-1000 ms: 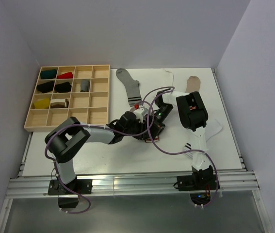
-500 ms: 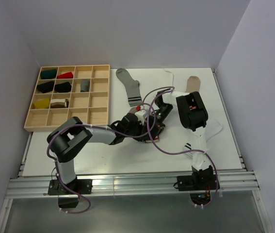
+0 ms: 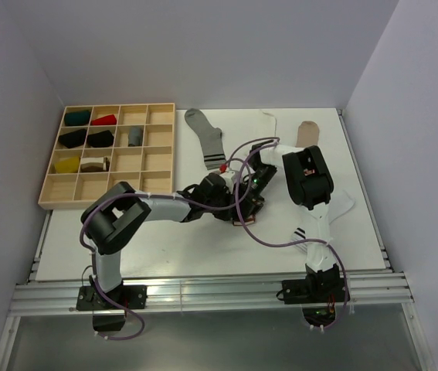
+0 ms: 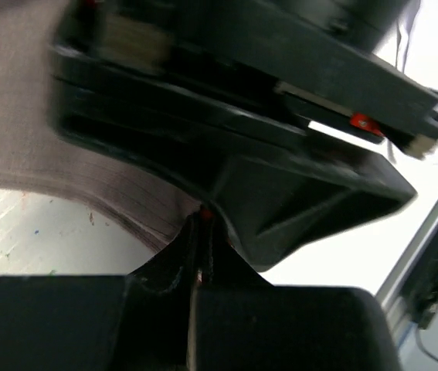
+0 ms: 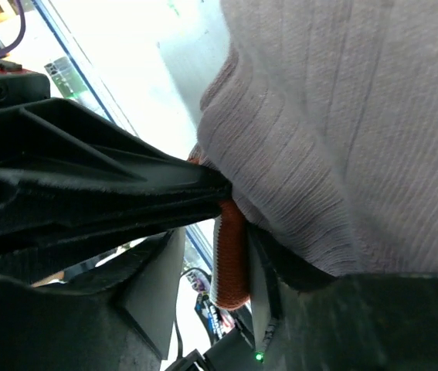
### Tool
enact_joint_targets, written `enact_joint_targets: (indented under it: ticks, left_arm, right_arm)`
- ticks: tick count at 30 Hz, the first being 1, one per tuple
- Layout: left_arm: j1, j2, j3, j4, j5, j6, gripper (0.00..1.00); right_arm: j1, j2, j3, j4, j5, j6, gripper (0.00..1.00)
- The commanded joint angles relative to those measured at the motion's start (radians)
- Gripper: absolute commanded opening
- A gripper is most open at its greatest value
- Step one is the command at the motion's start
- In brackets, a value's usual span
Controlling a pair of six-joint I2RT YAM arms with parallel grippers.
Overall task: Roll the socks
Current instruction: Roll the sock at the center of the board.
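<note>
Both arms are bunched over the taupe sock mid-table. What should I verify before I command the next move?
1. Left gripper hold on the taupe sock: ok, its fingers are shut on the sock's edge.
2. Right gripper hold: not ok, opening at the sock's red-striped end.
3. Room between the two grippers: not ok. They crowd each other in both wrist views, and I cannot tell whether they touch.
4. Purple cable: cannot tell. It loops over the grippers in the top view.
5. Roll progress: cannot tell, since the arms hide the sock from above.
6. Grey sock: ok, it lies flat beyond the grippers.
</note>
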Motion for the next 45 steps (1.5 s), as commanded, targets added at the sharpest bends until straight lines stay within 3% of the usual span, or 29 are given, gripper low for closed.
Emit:
enact_joint_targets:
  ticks: [1, 16, 27, 30, 37, 45]
  left_arm:
    - [0.025, 0.046, -0.007, -0.131, 0.003, -0.048, 0.00]
    - [0.082, 0.103, 0.088, -0.287, 0.091, -0.063, 0.00]
    - [0.139, 0.140, 0.224, -0.505, 0.250, -0.028, 0.00]
    - [0.162, 0.161, 0.258, -0.568, 0.315, -0.003, 0.00]
    - [0.203, 0.246, 0.316, -0.672, 0.447, 0.046, 0.00]
    - [0.203, 0.289, 0.367, -0.735, 0.464, 0.072, 0.00]
  right_arm:
    - [-0.015, -0.039, -0.020, 0.167, 0.105, -0.027, 0.47]
    - [-0.133, -0.282, -0.181, 0.347, 0.162, -0.003, 0.44]
    - [-0.236, -0.653, -0.451, 0.633, 0.138, -0.061, 0.40]
    - [-0.210, -0.773, -0.537, 0.677, 0.158, -0.098, 0.42]
    - [-0.011, -0.983, -0.687, 0.771, 0.242, -0.194, 0.48]
    - [0.234, -0.962, -0.721, 0.835, 0.383, -0.220, 0.57]
